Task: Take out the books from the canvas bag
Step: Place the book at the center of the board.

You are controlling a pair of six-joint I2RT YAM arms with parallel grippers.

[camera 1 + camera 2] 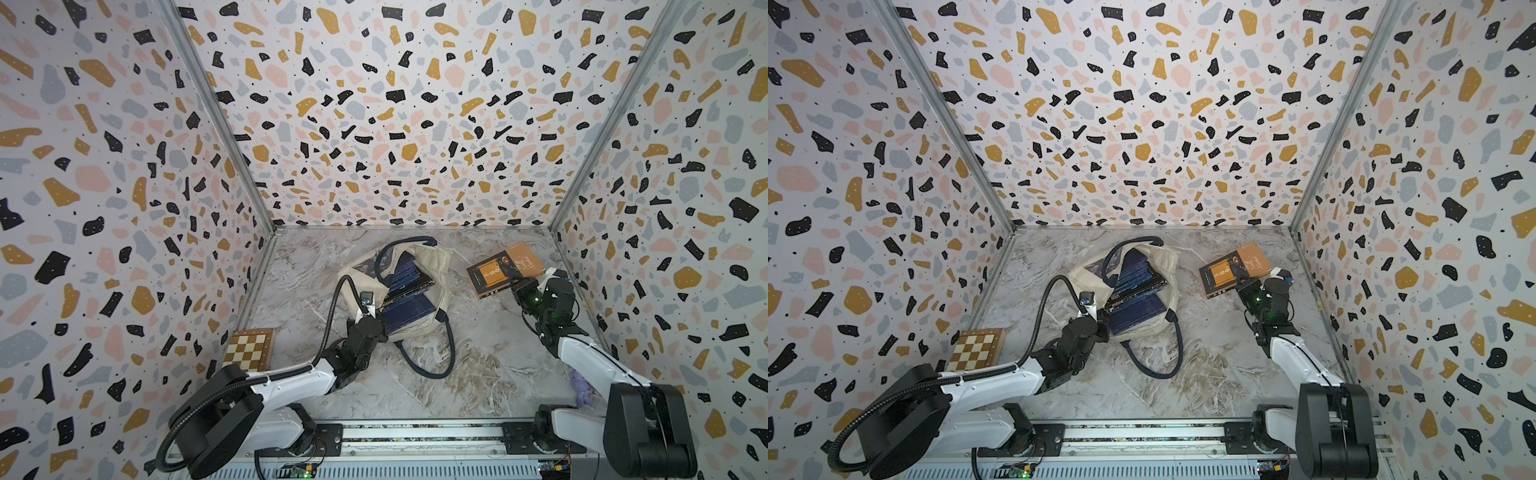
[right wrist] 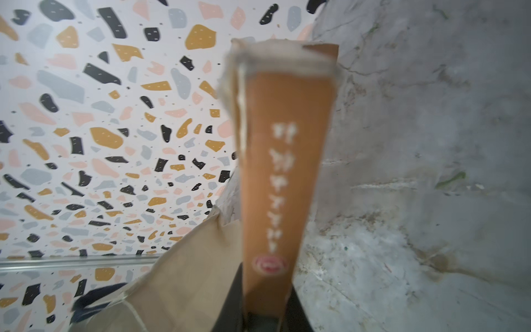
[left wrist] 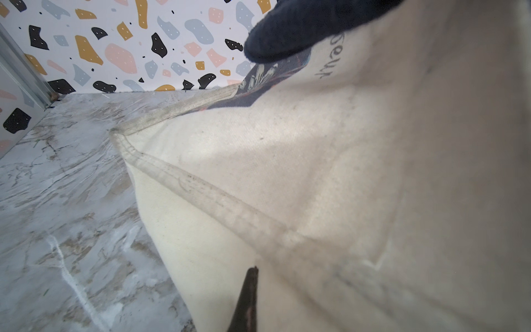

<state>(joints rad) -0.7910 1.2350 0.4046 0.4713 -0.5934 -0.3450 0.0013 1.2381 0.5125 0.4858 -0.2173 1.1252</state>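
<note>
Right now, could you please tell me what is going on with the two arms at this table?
The left gripper is shut at the near edge of the cream canvas bag with navy handles, apparently pinching its cloth. The bag lies slumped on the marble table, with several thin navy-blue books sticking out of its mouth. The right gripper is clamped on the spine of an orange-brown book, out of the bag on the table's far right.

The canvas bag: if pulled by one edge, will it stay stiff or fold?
Probably floppy: the canvas bag lies slumped, with creased cloth. The navy books inside likely weigh it down, so it may drag rather than lift.
</note>
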